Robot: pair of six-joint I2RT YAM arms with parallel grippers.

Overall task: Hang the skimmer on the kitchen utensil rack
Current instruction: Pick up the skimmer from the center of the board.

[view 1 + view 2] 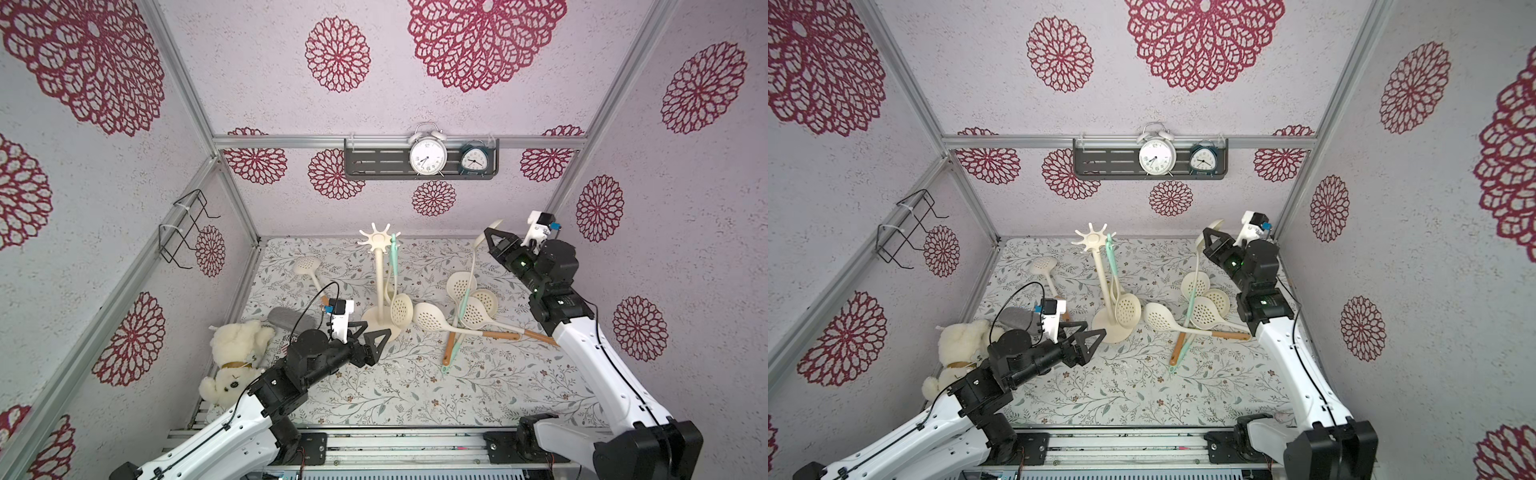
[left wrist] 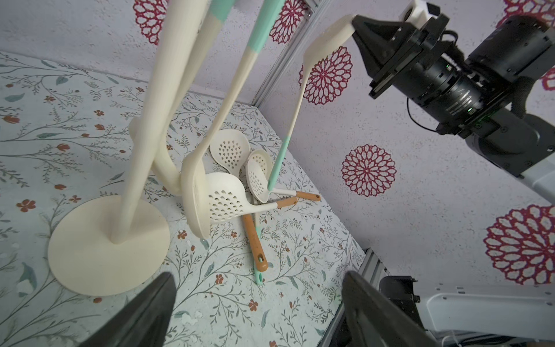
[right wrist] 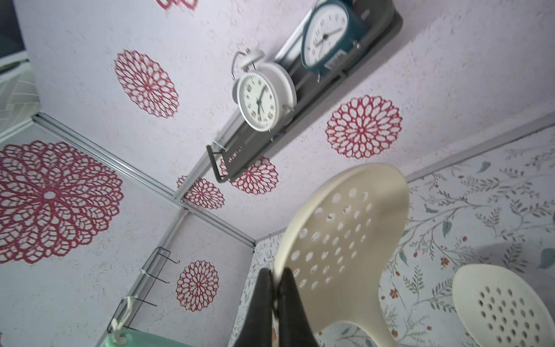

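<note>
The kitchen utensil rack (image 1: pixel 380 282) (image 1: pixel 1103 282), a cream stand with a star crown, rises mid-mat; its round base (image 2: pixel 105 249) shows in the left wrist view. Two mint-handled utensils hang from hooks. My right gripper (image 1: pixel 492 235) (image 1: pixel 1209 235) (image 3: pixel 275 276) is shut on the bowl rim of another cream skimmer (image 1: pixel 473 266) (image 2: pixel 327 36) (image 3: pixel 345 240), raised at the back right, its mint handle hanging down over the pile. My left gripper (image 1: pixel 374 330) (image 1: pixel 1091 328) (image 2: pixel 258 285) stands open beside the rack's base, nothing between its fingers.
Several more skimmers (image 1: pixel 469 309) lie crossed on the mat right of the rack, one alone (image 1: pixel 307 264) at the back left. A teddy bear (image 1: pixel 237 361) lies by the left wall. A black wire rack (image 1: pixel 187 228) and a grey shelf with two clocks (image 1: pixel 374 162) hang on the walls.
</note>
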